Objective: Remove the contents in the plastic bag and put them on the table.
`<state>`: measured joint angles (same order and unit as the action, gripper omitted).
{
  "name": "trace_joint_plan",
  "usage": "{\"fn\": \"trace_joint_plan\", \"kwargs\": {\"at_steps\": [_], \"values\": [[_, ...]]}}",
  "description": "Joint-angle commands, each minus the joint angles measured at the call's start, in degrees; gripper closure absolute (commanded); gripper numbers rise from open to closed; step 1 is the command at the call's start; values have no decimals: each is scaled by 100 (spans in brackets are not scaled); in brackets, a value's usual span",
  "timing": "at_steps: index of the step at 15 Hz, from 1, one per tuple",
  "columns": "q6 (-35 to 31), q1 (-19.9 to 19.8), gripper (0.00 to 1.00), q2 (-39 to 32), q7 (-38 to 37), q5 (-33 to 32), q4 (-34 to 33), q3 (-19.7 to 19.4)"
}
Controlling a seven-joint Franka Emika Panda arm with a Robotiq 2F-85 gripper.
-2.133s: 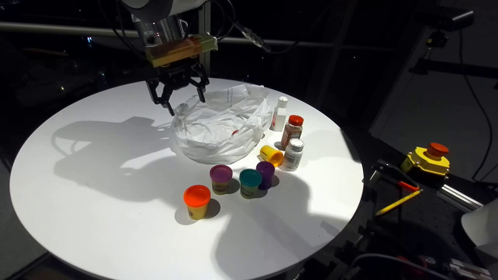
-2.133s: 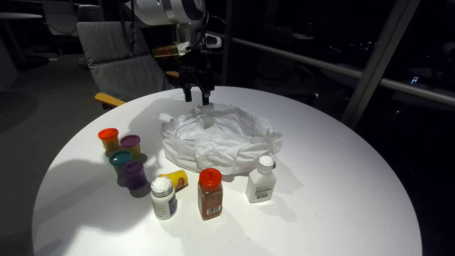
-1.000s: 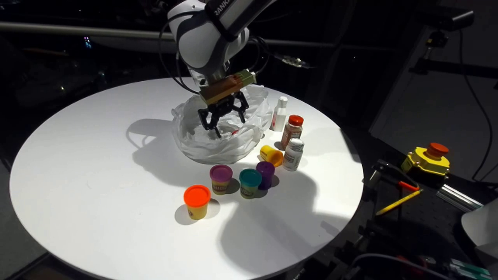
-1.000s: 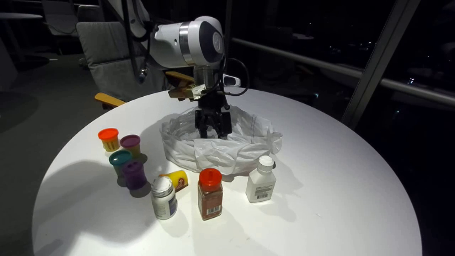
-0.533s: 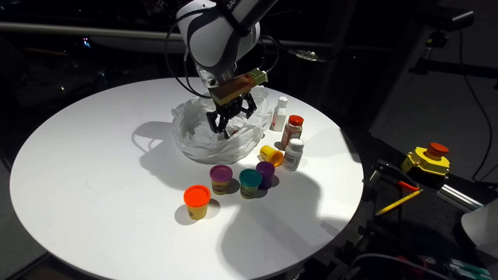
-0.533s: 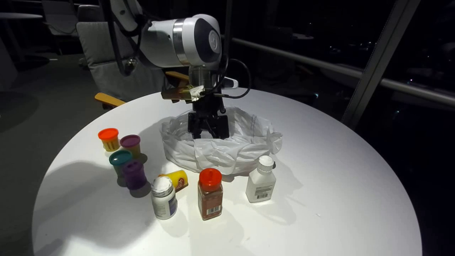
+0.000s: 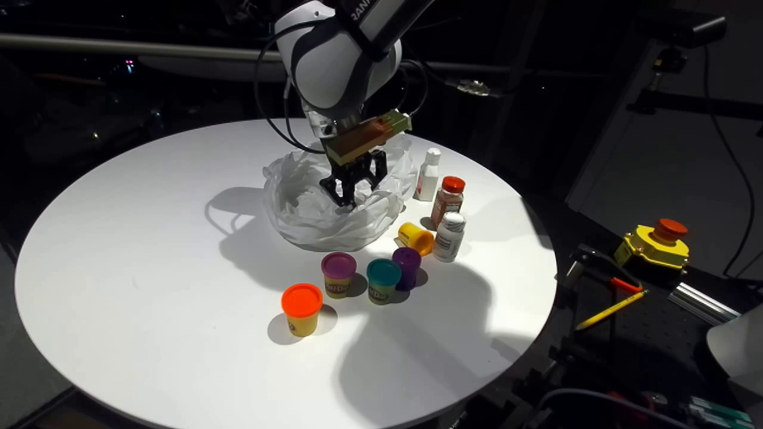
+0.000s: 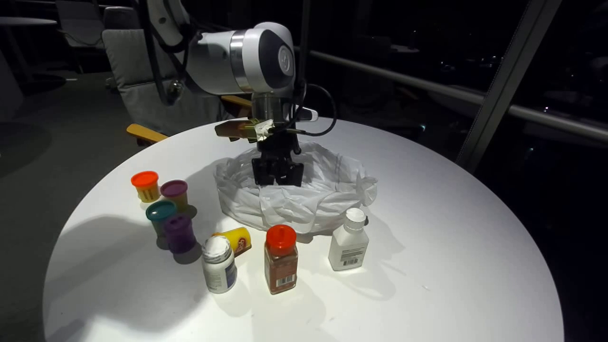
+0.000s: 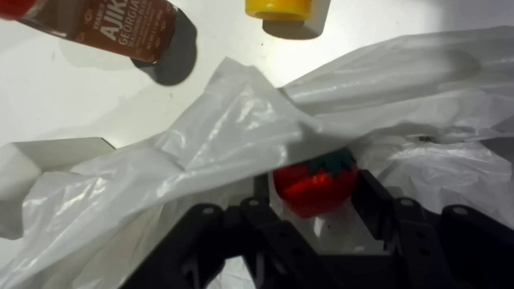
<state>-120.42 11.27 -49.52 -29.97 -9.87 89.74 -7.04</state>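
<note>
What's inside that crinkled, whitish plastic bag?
Between the fingers of the black robotic hand is a shiny, rounded red object with a jagged green top. A fold of the bag hides part of it; anything beneath the crumpled plastic can't be seen.

The arm (image 8: 213, 64) is glossy white with curved dark-grey panels, a silver ring (image 8: 239, 61), and a black band (image 7: 360, 37) beside pale lettering (image 7: 361, 8) (only part of the word shows). A thick black hose (image 8: 151, 56) loops off it, and a metal connector (image 7: 474, 88) gleams. Below an orange-brown block (image 7: 357, 142), greenish at one end, the black gripper (image 7: 362, 193) has jointed links and grey round screw heads (image 9: 253, 202).
</note>
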Motion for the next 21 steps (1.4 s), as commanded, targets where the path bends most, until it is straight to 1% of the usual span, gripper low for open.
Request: {"fn": "trace_joint_plan", "kwargs": {"at_steps": [1, 2, 5, 8, 12, 15, 18, 20, 21], "values": [[-280, 14, 72, 352, -39, 53, 450, -16], [-280, 37, 75, 487, -140, 77, 595, -34], [-290, 129, 75, 829, -500, 70, 943, -81], [-225, 141, 75, 1106, -787, 93, 1100, -26], [-279, 44, 75, 1394, -1133, 450, 1070, 158], [-319, 24, 75, 1620, -1180, 832, 1066, 334], [-394, 182, 75, 1796, -1175, 940, 1202, 541], [-588, 322, 75, 1806, -1250, 1000, 1262, 728], [-808, 400, 75, 1727, -1320, 1073, 1242, 840]]}}
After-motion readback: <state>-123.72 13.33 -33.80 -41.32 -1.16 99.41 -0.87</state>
